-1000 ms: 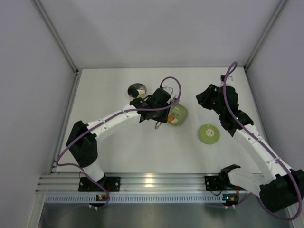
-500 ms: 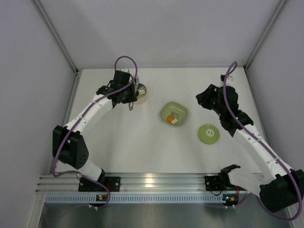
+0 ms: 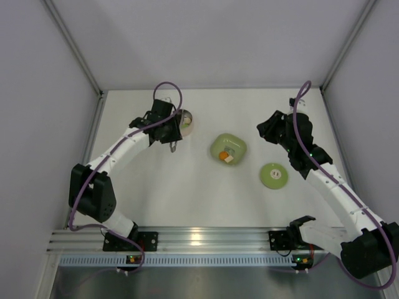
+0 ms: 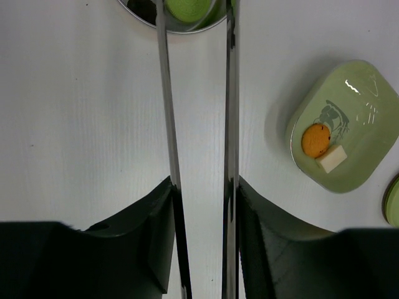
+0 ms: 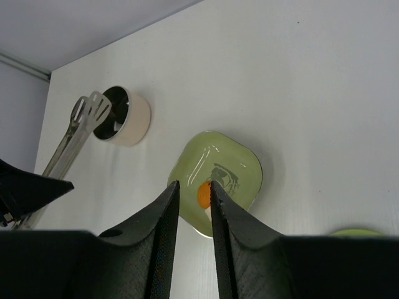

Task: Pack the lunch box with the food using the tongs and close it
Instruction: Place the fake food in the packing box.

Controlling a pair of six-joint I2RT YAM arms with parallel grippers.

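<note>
The tongs (image 4: 167,112) are clamped in the left gripper (image 4: 201,187), one black finger pressing on each thin arm from the outside. The two arms run almost parallel with a narrow gap between them, so the tongs are not fully pressed together. Their flat tips reach the rim of the round pot (image 5: 134,118), and I cannot tell if something is between the tips. The pot stands upright on the table (image 3: 187,187), without cover, and a light green disc (image 4: 187,7) lies in its shiny inside. To the right of the pot, apart from it, is the green lunch box with an orange piece (image 4: 315,139) and a cream piece (image 4: 331,159) touching each other. The lid (image 3: 274,175) lies flat beyond the lunch box, near the right arm. The right gripper (image 5: 194,187) hangs above the table beside the lunch box, its fingers a little apart and holding nothing.
</note>
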